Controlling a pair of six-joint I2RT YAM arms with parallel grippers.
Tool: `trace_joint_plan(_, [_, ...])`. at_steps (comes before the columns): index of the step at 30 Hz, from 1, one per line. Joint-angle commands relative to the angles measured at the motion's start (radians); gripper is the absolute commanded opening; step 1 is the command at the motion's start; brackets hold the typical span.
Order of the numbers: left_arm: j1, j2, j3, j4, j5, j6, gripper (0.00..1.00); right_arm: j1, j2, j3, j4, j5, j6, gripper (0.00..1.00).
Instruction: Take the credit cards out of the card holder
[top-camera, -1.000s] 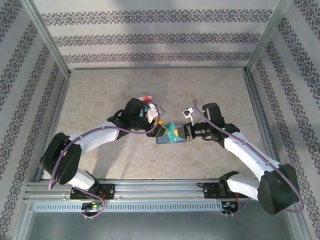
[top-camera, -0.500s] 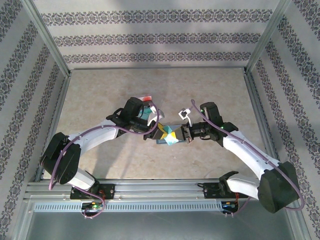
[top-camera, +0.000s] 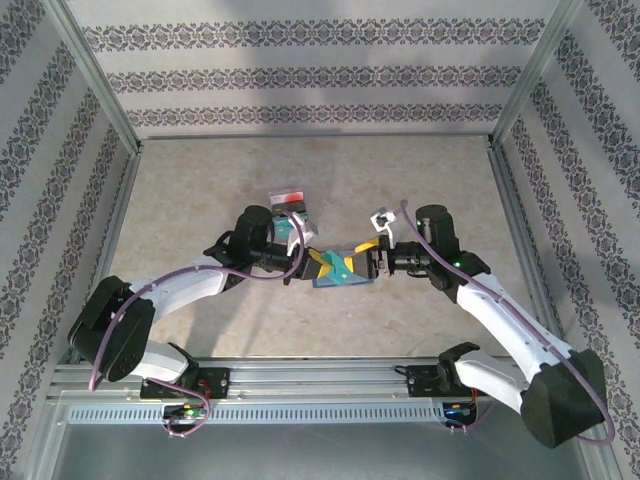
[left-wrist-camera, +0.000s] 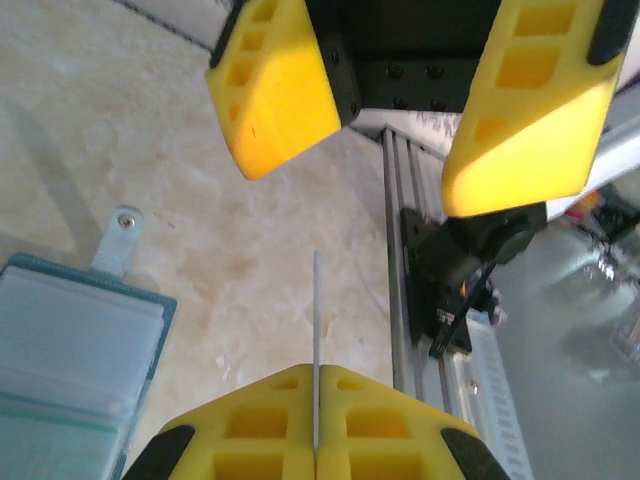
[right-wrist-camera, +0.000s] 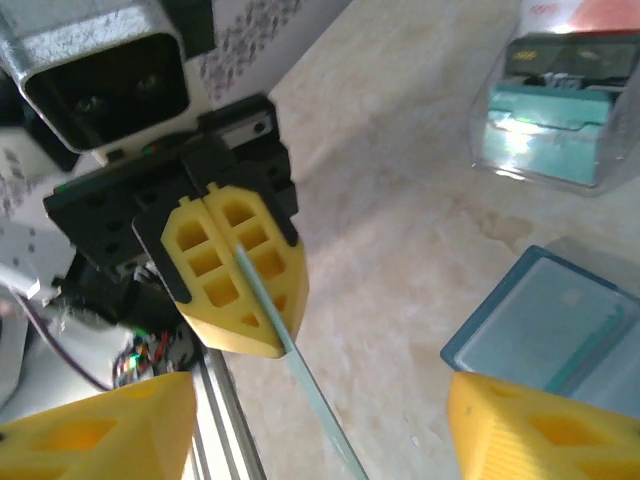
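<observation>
A teal-green credit card (top-camera: 341, 268) hangs above the table between the two arms. My left gripper (top-camera: 319, 262) is shut on its left end. Seen edge-on in the left wrist view, the card (left-wrist-camera: 316, 330) is a thin line rising from my closed left gripper (left-wrist-camera: 316, 372). My right gripper (top-camera: 378, 258) stands open just right of the card, its yellow fingers (left-wrist-camera: 272, 92) apart on either side. In the right wrist view the card (right-wrist-camera: 305, 385) runs between the open right gripper (right-wrist-camera: 322, 402). The slate-blue card holder (top-camera: 352, 282) lies open on the table below (left-wrist-camera: 70, 370) (right-wrist-camera: 545, 325).
A clear plastic box (top-camera: 291, 206) holding teal and red items (right-wrist-camera: 555, 110) stands behind the left gripper. An aluminium rail (left-wrist-camera: 400, 260) runs along the near table edge. Metal frame posts and patterned walls ring the marble-look tabletop (top-camera: 200, 190).
The left gripper closed on the card's left end. The right gripper, shut on the card a second ago, has opened and let go, rising slightly.
</observation>
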Motion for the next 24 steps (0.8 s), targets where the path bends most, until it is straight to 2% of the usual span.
trace_joint_plan(1, [0.022,-0.02,-0.048,0.369,-0.062,-0.224,0.0,-0.009,-0.04,-0.055,0.112,0.047,0.081,0.71])
trace_joint_plan(4, [0.025,0.005,-0.089,0.549,-0.08,-0.339,0.0,-0.009,-0.061,-0.086,0.179,0.041,0.129,0.72])
trace_joint_plan(7, [0.031,0.04,-0.099,0.65,-0.068,-0.42,0.0,-0.009,-0.063,-0.112,0.258,0.021,0.175,0.73])
trace_joint_plan(15, [0.031,0.085,-0.089,0.736,-0.032,-0.493,0.0,-0.003,-0.025,-0.129,0.367,0.006,0.222,0.69])
trace_joint_plan(16, [0.031,0.087,-0.087,0.736,-0.028,-0.494,0.0,-0.003,-0.023,-0.129,0.383,0.003,0.227,0.66])
trace_joint_plan(18, [0.031,0.089,-0.089,0.735,-0.027,-0.494,0.0,0.002,-0.009,-0.126,0.43,-0.012,0.245,0.52])
trace_joint_plan(24, [0.033,0.101,-0.09,0.74,-0.033,-0.495,0.0,0.047,0.057,-0.094,0.486,-0.039,0.253,0.23])
